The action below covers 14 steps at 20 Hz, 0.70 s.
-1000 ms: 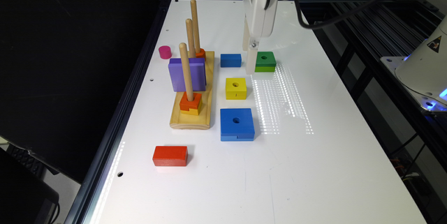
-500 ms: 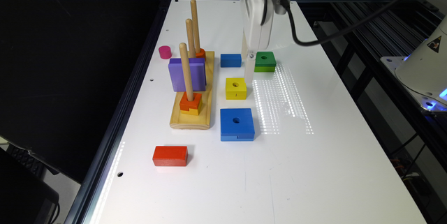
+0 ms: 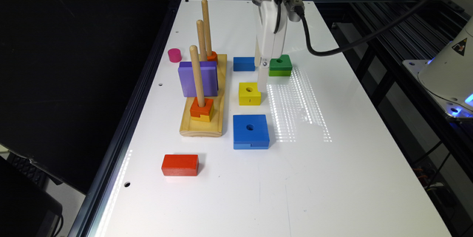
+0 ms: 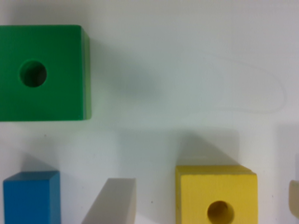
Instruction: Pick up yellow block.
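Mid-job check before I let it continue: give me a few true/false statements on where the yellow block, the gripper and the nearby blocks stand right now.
1. The yellow block lies flat on the white table, not lifted. True.
2. The yellow block is threaded on a peg. False: it lies loose, between the small blue block and the big blue square.
3. The gripper is low beside the yellow block, on the exterior view's right. True.
4. The green block is stacked on the yellow block. False: they lie apart on the table.
5. The red block touches the big blue square. False: it lies apart.
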Available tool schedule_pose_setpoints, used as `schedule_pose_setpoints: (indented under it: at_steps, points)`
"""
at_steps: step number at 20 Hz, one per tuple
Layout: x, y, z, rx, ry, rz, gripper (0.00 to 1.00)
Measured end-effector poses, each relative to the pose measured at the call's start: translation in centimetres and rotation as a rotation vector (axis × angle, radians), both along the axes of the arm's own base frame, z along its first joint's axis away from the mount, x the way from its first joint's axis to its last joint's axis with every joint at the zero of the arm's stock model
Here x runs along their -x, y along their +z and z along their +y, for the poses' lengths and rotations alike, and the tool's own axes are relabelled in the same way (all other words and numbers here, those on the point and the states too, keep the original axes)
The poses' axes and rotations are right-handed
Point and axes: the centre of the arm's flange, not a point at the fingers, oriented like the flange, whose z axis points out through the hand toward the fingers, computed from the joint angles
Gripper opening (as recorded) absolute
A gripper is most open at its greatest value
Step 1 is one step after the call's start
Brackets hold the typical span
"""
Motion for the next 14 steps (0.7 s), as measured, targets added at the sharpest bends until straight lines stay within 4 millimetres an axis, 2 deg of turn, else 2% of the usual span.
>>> schedule_pose_setpoints:
  at_steps: [9, 14]
  points:
    - [-0.8, 0.5, 0.3, -0.002, 0.004, -0.016, 1.0]
    - [-1.7, 0.0, 0.4, -0.004, 0.004, -0.016, 1.0]
